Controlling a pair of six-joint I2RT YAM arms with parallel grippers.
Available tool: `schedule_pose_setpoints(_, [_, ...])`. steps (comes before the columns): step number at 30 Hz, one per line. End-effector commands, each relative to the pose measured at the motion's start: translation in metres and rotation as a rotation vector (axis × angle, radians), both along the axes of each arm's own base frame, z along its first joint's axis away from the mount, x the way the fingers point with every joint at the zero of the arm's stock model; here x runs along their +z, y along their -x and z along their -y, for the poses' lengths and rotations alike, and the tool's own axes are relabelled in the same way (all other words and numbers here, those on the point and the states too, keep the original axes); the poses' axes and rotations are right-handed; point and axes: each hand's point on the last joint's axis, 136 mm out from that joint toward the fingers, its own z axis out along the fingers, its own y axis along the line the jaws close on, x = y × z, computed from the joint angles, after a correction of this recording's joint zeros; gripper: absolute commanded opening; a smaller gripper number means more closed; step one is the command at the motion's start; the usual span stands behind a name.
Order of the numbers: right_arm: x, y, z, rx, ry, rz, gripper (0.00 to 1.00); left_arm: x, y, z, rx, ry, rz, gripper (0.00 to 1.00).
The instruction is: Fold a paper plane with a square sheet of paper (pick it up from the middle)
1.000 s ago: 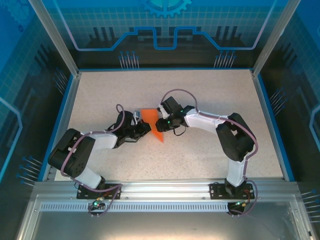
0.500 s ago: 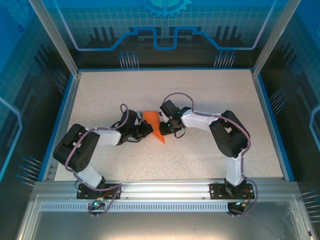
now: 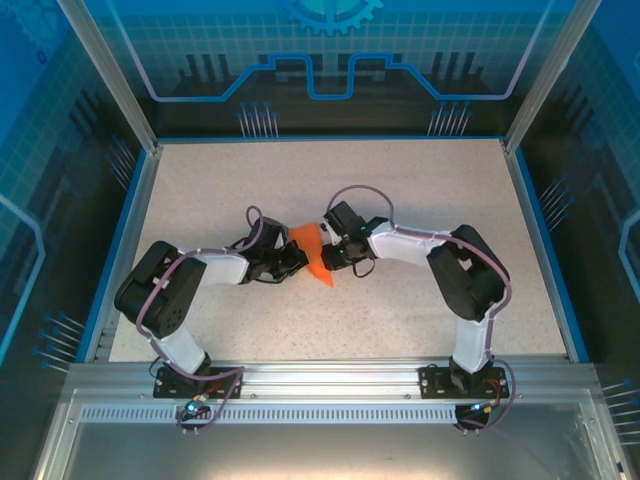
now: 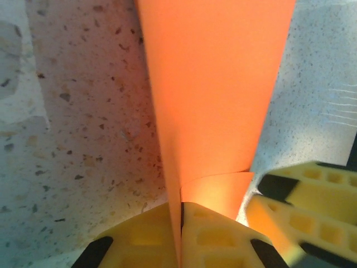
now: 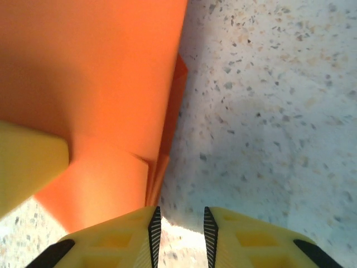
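The orange paper [image 3: 312, 252], folded into a narrow point, is being held at the middle of the table [image 3: 400, 190]. Its edge is being pinched between the closed jaws of the left gripper [image 4: 180, 209]. The right gripper [image 5: 178, 215] is being held just beside it, jaws slightly apart and empty.

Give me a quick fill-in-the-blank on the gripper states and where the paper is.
1. The left gripper is ___ on the folded orange paper.
2. The right gripper is ___, with bare speckled table showing between its fingers.
3. In the top view, the paper sits ___ the two grippers.

Missing words: shut; open; between
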Motion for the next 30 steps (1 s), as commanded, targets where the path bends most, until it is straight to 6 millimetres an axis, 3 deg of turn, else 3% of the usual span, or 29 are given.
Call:
schedule_pose_setpoints(1, [0.028,-0.003,-0.012,0.104,-0.056,0.170,0.32,-0.004,0.002,-0.001,0.001,-0.041,-0.034,0.02])
schedule_pose_setpoints(5, [0.035,0.005,-0.020,0.201,-0.092,0.297,0.33,-0.002,0.001,0.001,0.012,-0.033,-0.049,0.02])
schedule_pose_setpoints(10, [0.035,0.023,-0.045,0.368,-0.202,0.352,0.40,0.002,0.000,0.003,0.024,-0.022,-0.061,0.02])
schedule_pose_setpoints(14, [0.019,0.033,-0.046,0.411,-0.209,0.342,0.41,0.006,0.001,0.002,0.028,-0.020,-0.065,0.02])
schedule_pose_setpoints(21, [0.018,0.035,-0.050,0.470,-0.137,0.517,0.52,0.011,0.002,0.004,0.040,-0.002,-0.092,0.02])
schedule_pose_setpoints(30, [0.003,0.047,-0.055,0.575,-0.108,0.571,0.44,0.019,0.001,0.005,0.054,0.015,-0.094,0.02])
